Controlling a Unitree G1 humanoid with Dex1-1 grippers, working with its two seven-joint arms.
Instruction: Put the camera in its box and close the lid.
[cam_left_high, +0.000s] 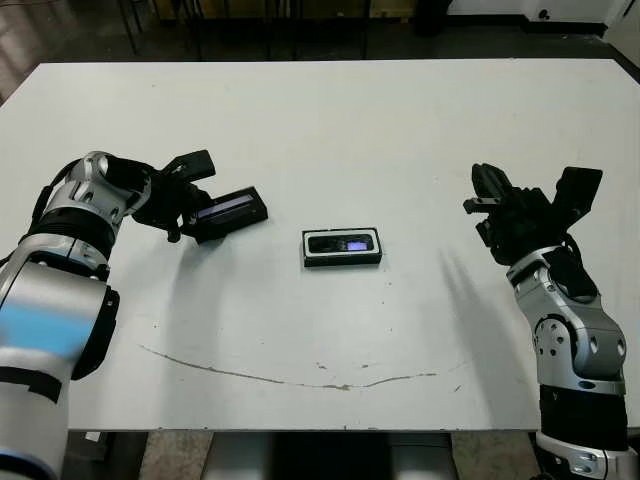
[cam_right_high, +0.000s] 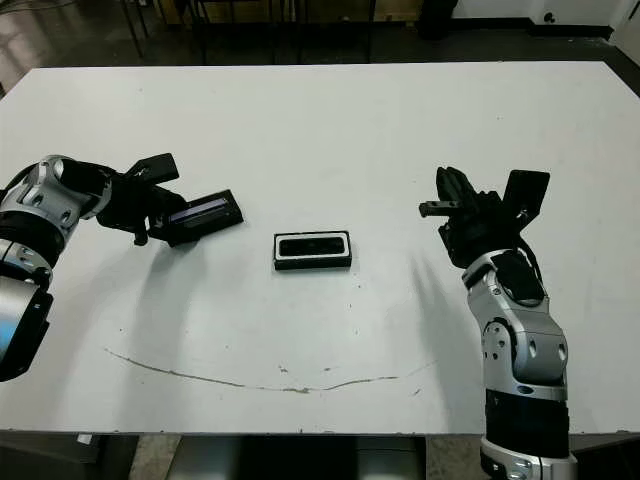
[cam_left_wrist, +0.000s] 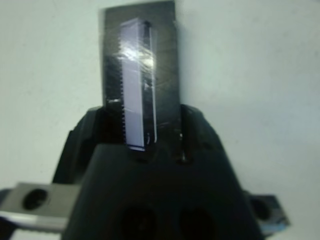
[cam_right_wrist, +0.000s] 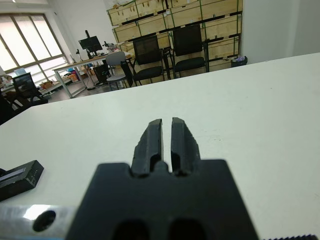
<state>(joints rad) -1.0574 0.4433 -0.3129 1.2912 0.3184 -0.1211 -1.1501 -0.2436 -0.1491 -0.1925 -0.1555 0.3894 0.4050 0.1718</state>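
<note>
The box (cam_left_high: 306, 250) lies at the table's middle, black outside with a white lining. The camera (cam_left_high: 343, 244) lies inside it, a dark glossy bar with a purplish glint. The lid (cam_left_high: 232, 212) is left of the box, tilted, its pale stripe facing up. My left gripper (cam_left_high: 192, 200) is shut on the lid's left end; in the left wrist view the lid (cam_left_wrist: 140, 75) runs out from between the fingers (cam_left_wrist: 192, 130). My right gripper (cam_left_high: 485, 185) hovers well right of the box, shut and holding nothing, its fingers (cam_right_wrist: 152, 137) pressed together.
A thin curved scuff mark (cam_left_high: 300, 378) runs along the table near its front edge. Office chairs (cam_right_wrist: 190, 47) and wooden crates (cam_right_wrist: 150, 12) stand beyond the far edge of the table.
</note>
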